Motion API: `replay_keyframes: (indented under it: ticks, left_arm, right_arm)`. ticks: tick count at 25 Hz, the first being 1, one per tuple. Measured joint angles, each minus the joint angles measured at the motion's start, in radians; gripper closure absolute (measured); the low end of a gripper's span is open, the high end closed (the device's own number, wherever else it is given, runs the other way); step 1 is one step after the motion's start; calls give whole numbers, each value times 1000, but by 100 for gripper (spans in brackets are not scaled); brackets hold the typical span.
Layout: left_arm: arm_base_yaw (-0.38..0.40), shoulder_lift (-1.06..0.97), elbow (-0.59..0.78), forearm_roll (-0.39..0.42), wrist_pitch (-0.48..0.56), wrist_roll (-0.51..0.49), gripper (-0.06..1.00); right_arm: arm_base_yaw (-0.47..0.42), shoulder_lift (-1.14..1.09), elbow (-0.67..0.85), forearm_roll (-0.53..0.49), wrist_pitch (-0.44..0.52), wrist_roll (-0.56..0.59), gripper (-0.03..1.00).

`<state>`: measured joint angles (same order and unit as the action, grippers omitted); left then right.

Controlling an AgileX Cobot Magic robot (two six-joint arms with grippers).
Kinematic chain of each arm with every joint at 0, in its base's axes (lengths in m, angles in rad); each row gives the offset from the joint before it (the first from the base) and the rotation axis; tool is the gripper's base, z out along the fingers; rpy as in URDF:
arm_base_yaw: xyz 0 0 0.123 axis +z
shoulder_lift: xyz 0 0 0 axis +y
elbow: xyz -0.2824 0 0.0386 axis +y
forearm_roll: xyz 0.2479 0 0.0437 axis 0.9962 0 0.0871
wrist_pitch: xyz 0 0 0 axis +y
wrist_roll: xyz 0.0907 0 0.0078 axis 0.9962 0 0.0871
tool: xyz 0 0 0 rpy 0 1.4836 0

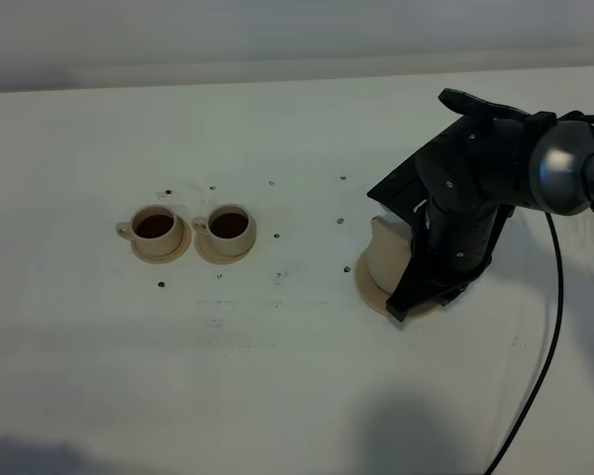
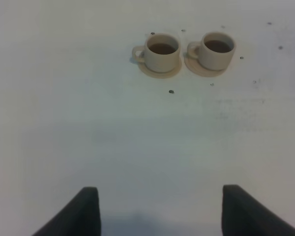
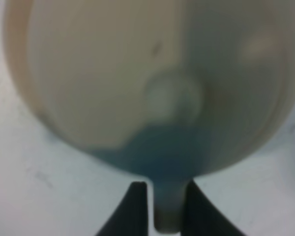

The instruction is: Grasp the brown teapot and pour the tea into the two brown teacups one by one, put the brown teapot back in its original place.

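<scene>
The brown teapot [image 1: 383, 255] stands upright on its wide tan saucer, the original place [image 1: 368, 287], at the right of the table, largely hidden under my right arm. In the right wrist view the teapot [image 3: 113, 78] fills the picture, blurred. Its loop handle sits between the fingers of my right gripper [image 3: 165, 188], which stand slightly open with a slim gap beside the handle. The two brown teacups [image 1: 158, 228] [image 1: 229, 227] rest on small saucers at centre left, both holding dark tea. They show again as teacups [image 2: 162, 51] [image 2: 218, 50] in the left wrist view. My left gripper [image 2: 161, 189] hangs open over bare table.
The white table [image 1: 277, 376] carries small dark screw holes around the cups. A black cable [image 1: 549, 327] trails from the right arm toward the front edge. A pale wall runs along the back.
</scene>
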<state>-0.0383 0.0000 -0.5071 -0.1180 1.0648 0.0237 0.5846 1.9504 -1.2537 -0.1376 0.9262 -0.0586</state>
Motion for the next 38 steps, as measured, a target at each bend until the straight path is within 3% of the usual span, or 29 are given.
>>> replay_keyframes:
  ticks: [3, 6, 10, 16, 28, 38]
  left_arm:
    - [0, 0, 0, 0, 0, 0, 43]
    - [0, 0, 0, 0, 0, 0, 43]
    - [0, 0, 0, 0, 0, 0, 43]
    - [0, 0, 0, 0, 0, 0, 43]
    - [0, 0, 0, 0, 0, 0, 43]
    - [0, 0, 0, 0, 0, 0, 43]
  right_arm:
    - [0, -71, 0, 11, 44, 6, 61]
    - [0, -161, 0, 50, 150, 6, 46]
    - [0, -318, 68, 119, 266, 6, 35]
    - [0, -614, 316, 169, 280, 5, 34]
    - [0, -1240, 713, 185, 194, 13, 42]
    - [0, -1423, 732, 185, 191, 39, 42]
